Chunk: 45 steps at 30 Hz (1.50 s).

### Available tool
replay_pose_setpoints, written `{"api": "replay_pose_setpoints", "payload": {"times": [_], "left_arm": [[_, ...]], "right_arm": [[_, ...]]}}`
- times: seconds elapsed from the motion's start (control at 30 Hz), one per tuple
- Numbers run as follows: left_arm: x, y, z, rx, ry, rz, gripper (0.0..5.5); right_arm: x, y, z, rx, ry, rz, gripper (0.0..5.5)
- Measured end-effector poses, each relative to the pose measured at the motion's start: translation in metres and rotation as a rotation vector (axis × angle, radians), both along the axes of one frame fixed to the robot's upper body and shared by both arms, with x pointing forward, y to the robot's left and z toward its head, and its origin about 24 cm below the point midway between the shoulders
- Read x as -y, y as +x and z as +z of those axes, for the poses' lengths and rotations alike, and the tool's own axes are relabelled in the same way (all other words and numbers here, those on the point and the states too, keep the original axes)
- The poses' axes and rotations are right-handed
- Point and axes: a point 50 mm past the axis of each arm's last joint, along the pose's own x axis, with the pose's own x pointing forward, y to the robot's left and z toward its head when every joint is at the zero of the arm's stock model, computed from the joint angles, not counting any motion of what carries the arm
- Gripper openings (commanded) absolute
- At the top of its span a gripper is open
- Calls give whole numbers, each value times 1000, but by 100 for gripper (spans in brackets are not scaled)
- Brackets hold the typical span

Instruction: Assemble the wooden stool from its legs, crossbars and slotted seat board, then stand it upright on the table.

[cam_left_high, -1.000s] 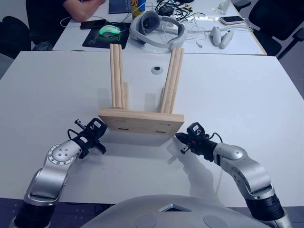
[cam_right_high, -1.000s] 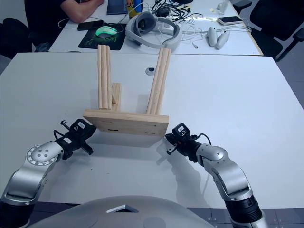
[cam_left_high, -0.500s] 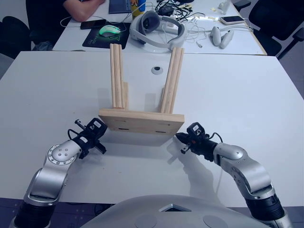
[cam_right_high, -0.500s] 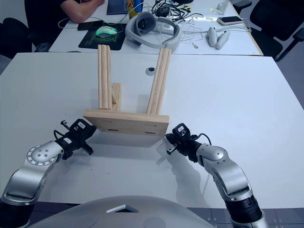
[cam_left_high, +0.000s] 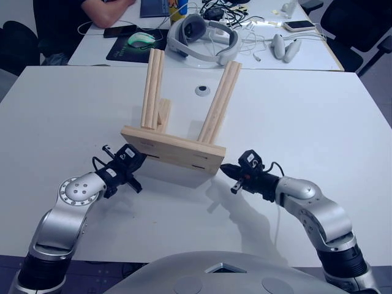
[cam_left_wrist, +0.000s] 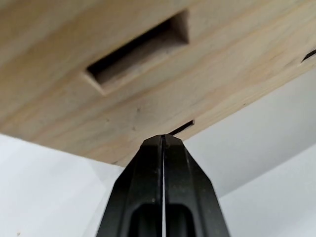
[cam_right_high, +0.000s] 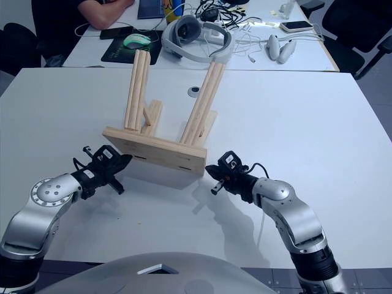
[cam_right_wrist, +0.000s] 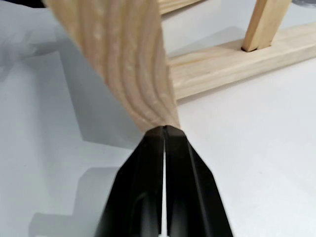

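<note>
The wooden stool (cam_left_high: 184,110) lies tipped on the white table (cam_left_high: 318,122), its legs (cam_left_high: 152,86) pointing away from me. The slotted seat board (cam_left_high: 173,149) faces me, tilted, with its near edge raised off the table. My left gripper (cam_left_high: 139,160) is shut, its tip against the board's lower left edge; the left wrist view has that tip (cam_left_wrist: 163,139) under the board, near a slot (cam_left_wrist: 138,54). My right gripper (cam_left_high: 223,168) is shut too, its tip touching the board's right corner (cam_right_wrist: 123,59). Neither holds anything between its fingers.
A round cable hole (cam_left_high: 202,90) sits in the table behind the stool. The desk beyond holds a white headset (cam_left_high: 202,37), a mouse (cam_left_high: 141,38), two controllers (cam_left_high: 285,46) and a phone (cam_left_high: 299,25). Open table lies on both sides of the stool.
The stool has turned and tipped: the seat board's left end rose and swung away, its legs now lean right. Both grippers moved up and inward with the board's edges.
</note>
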Motion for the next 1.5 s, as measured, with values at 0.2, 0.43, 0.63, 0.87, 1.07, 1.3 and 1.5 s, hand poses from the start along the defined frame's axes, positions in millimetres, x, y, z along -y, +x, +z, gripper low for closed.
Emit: {"api": "replay_pose_setpoints", "payload": {"times": [0.2, 0.43, 0.63, 0.87, 1.07, 1.3, 1.5], "left_arm": [[-20, -7, -14, -65, 201, 6, 2], [-43, -1, -27, -79, 367, 31, 2], [-47, 30, -19, 77, 431, 94, 2], [-38, 37, -22, 129, 427, 87, 2], [-28, 37, -27, 133, 399, 58, 2], [-24, 37, -28, 132, 376, 48, 2], [-22, 37, -27, 135, 357, 18, 2]], "right_arm": [[9, -1, -11, -9, -77, -13, 0], [-5, -13, -24, -58, -50, -19, 0], [-11, -12, -25, -43, -50, -40, 0], [-16, -9, -25, -32, -49, -32, 0], [-18, -5, -21, -10, -44, -27, 0], [-4, -5, -21, -25, -80, 11, 0], [22, 9, -23, -4, -132, 15, 0]]}}
